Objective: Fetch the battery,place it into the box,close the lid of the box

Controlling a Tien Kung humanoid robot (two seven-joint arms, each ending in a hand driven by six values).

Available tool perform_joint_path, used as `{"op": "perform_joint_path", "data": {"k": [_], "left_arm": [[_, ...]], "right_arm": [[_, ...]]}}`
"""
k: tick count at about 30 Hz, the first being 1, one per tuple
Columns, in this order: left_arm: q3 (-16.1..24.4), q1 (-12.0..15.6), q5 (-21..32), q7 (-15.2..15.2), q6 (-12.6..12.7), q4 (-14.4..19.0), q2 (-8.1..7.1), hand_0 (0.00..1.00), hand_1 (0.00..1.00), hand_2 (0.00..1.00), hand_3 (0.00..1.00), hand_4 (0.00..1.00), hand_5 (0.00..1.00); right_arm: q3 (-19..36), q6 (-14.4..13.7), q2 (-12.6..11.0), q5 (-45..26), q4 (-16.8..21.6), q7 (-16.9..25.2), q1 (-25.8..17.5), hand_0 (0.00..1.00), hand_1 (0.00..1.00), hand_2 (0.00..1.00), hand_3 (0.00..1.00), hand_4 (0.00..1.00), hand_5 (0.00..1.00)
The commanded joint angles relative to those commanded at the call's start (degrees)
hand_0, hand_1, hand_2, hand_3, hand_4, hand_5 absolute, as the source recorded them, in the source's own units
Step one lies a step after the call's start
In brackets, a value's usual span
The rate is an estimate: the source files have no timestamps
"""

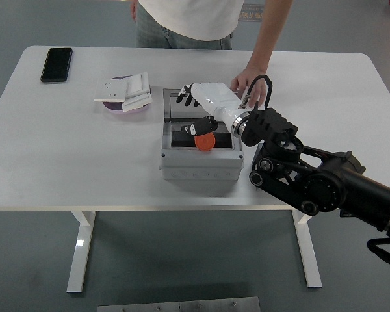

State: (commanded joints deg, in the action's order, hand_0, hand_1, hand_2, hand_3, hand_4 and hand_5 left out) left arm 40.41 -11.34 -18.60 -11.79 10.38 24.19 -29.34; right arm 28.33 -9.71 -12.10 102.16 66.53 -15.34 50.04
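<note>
A grey box (198, 162) stands mid-table, its lid (171, 107) raised at the back. Inside it lie an orange round battery (205, 142) and a dark part (182, 138). My right hand (194, 109), white with black fingertips, reaches over the box from the right. Its fingers (184, 96) are spread at the lid's top edge, the thumb hangs just above the battery, and it holds nothing. A person's hand (250, 80) rests on the table just behind and to the right of the lid. My left arm is out of view.
A black phone (56, 64) lies at the far left corner. A pink dish (125, 106) with white plates stacked on it sits left of the box. My black right forearm (312, 182) crosses the table's front right edge.
</note>
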Motion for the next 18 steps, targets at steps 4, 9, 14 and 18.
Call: {"op": "perform_joint_path", "data": {"k": [4, 9, 14, 18], "left_arm": [[0.36, 0.15, -0.22, -0.29, 0.20, 0.08, -0.05, 0.587, 0.740, 0.591, 0.545, 0.535, 0.051], [0.66, 0.32, -0.37, -0.52, 0.40, 0.14, -0.17, 0.587, 0.737, 0.589, 0.544, 0.535, 0.051], [0.71, 0.68, -0.29, -0.66, 0.54, 0.20, -0.12, 0.587, 0.737, 0.589, 0.544, 0.534, 0.052], [0.64, 0.79, -0.20, -0.63, 0.56, 0.20, -0.06, 0.587, 0.737, 0.589, 0.544, 0.534, 0.052]], "right_arm": [[0.61, 0.75, -1.05, -0.02, 0.55, -0.46, 1.26, 0.567, 0.602, 0.632, 0.695, 0.835, 0.163], [1.37, 1.55, -2.12, 0.15, 1.04, -0.92, 2.92, 0.564, 0.606, 0.632, 0.702, 0.838, 0.176], [2.72, 2.23, -3.08, 0.27, 1.32, -1.32, 4.50, 0.568, 0.606, 0.634, 0.706, 0.840, 0.183], [3.63, 2.32, -3.49, 0.22, 1.25, -1.40, 5.01, 0.568, 0.606, 0.634, 0.706, 0.840, 0.183]]}}
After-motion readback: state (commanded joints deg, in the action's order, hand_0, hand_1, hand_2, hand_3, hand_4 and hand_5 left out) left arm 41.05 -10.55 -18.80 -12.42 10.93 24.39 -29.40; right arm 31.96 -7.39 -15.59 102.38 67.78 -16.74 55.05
